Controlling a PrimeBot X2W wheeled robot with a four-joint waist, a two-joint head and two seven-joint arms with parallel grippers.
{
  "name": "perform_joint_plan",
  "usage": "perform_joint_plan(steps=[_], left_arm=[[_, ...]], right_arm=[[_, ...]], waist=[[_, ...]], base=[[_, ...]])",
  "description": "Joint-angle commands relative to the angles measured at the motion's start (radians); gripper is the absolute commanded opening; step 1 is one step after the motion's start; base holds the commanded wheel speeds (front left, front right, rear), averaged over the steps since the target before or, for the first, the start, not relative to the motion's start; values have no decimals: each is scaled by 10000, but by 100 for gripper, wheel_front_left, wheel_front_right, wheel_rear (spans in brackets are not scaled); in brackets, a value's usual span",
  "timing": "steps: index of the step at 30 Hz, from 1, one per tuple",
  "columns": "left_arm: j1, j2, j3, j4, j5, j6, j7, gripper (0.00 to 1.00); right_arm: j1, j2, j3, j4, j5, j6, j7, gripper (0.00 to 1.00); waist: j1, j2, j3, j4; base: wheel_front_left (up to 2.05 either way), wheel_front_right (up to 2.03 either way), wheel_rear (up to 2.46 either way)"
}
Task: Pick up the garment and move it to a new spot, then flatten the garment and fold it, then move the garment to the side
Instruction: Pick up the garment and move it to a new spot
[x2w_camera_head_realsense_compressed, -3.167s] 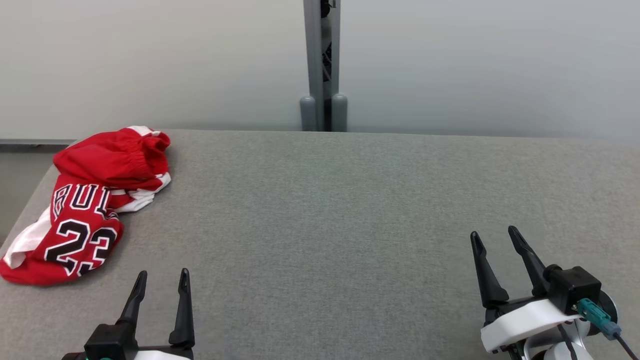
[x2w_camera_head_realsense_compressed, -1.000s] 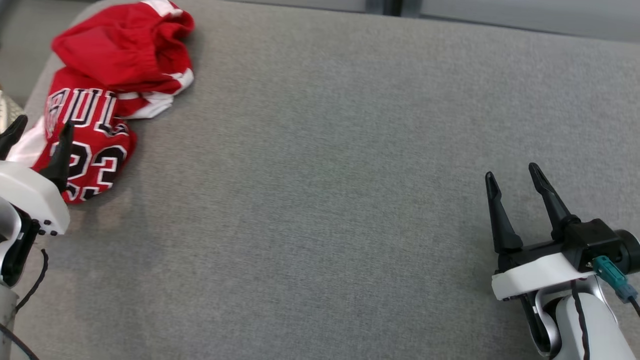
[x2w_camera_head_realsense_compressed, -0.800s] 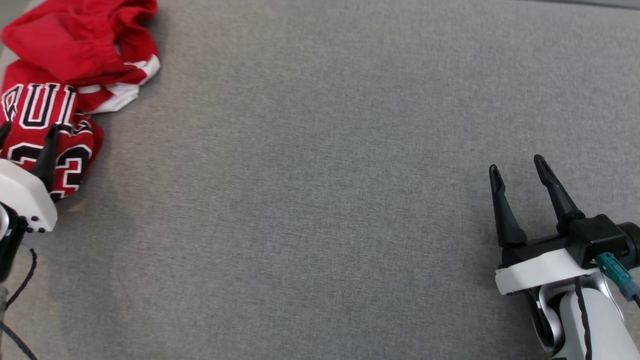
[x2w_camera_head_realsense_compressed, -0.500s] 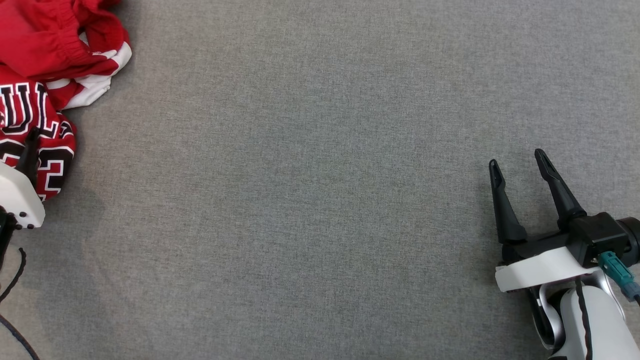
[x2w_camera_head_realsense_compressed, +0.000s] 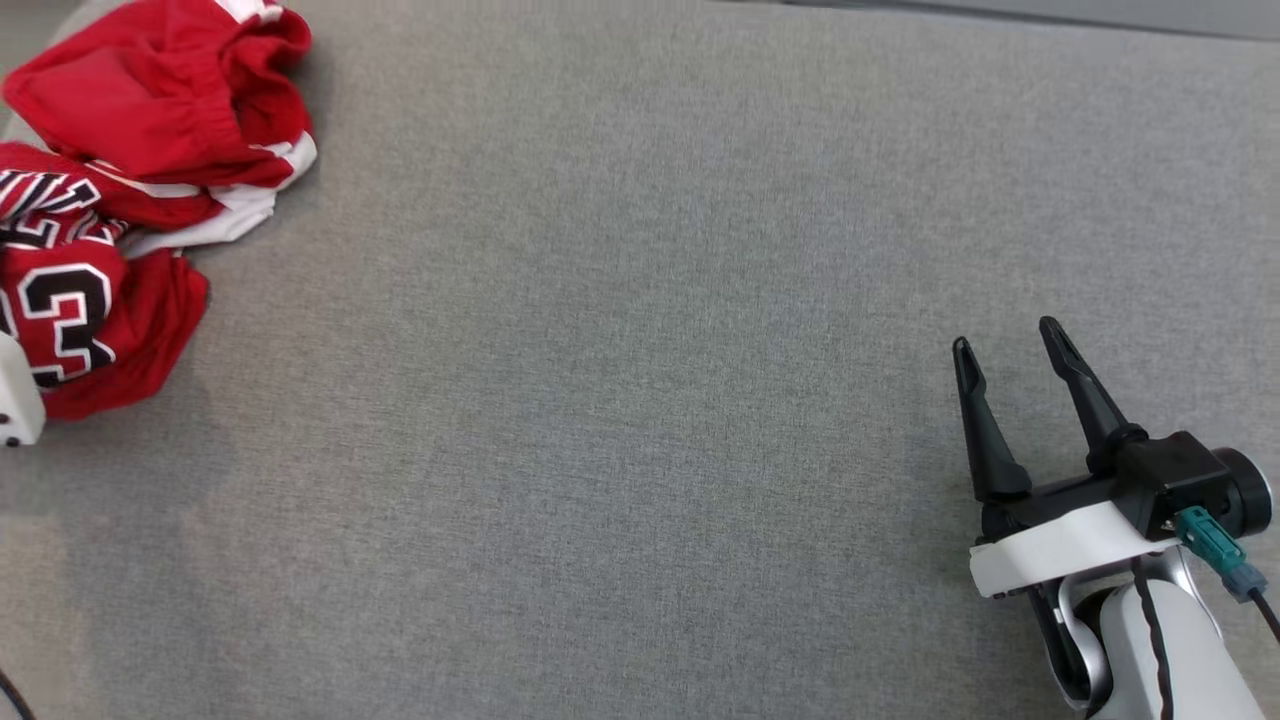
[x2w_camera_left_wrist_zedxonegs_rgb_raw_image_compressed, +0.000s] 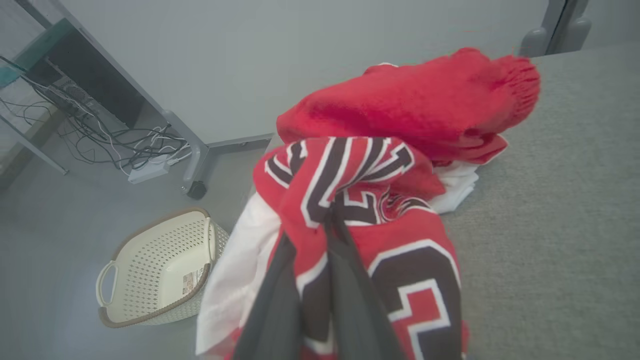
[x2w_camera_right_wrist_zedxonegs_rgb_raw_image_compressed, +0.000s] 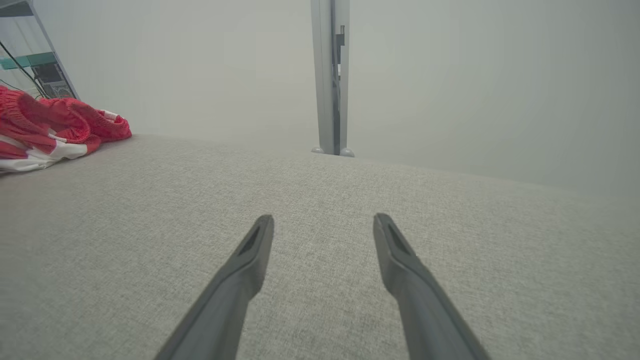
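Red cloth of the garment (x2w_camera_left_wrist_zedxonegs_rgb_raw_image_compressed: 410, 100) is pinched in your left gripper (x2w_camera_left_wrist_zedxonegs_rgb_raw_image_compressed: 332, 222): its two dark fingers are pressed together on a fold just above the black-and-white number. A second ago those fingers stood apart over the flat number panel. Now they have closed, and the lettering above the number is crumpled and gathered toward the grip. In the head view the garment lies bunched at 10 o'clock on the grey table (x2w_camera_head_realsense_compressed: 640, 400), at its left edge, with a white corner of the left gripper's housing touching its lower hem.

Your right gripper (x2w_camera_head_realsense_compressed: 1005, 337) has kept its jaws spread and holds nothing, hovering over bare table at 4 o'clock, well apart from the garment.

Beyond the table's left edge, in the left wrist view, a pale perforated basket (x2w_camera_left_wrist_zedxonegs_rgb_raw_image_compressed: 150, 270) sits on the floor at 8 o'clock, with a tangle of cables (x2w_camera_left_wrist_zedxonegs_rgb_raw_image_compressed: 125, 145) at 10 o'clock. A grey post (x2w_camera_right_wrist_zedxonegs_rgb_raw_image_compressed: 330, 75) stands behind the table's far edge at 12 o'clock.
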Motion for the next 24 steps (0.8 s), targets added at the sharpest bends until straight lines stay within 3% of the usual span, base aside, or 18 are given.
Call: perform_joint_plan(steps=[1,8,13,19,24], left_arm=[[-237,191,-47,-130,66,-2,-91,0],[-383,1149,-663,-1225,264,-2,-32,0],[-551,1658,-1377,-2734,369,-3,317,0],[-720,1750,-1808,-4140,457,-4,706,0],[-808,1481,-2236,-5302,634,8,932,0]], right_arm=[[7,-69,13,39,90,1,-44,100],[182,-70,193,290,666,1,-44,100],[365,-72,196,424,1052,1,-44,100],[465,-66,176,427,1222,1,-44,100],[421,-66,158,369,1335,1,-44,100]], waist=[[0,0,-361,-5],[0,0,-1386,-307],[0,0,-2076,-760],[0,0,-2292,-1201],[0,0,-2221,-1647]], base=[[0,0,0],[0,0,0],[0,0,0],[0,0,0],[0,0,0]])
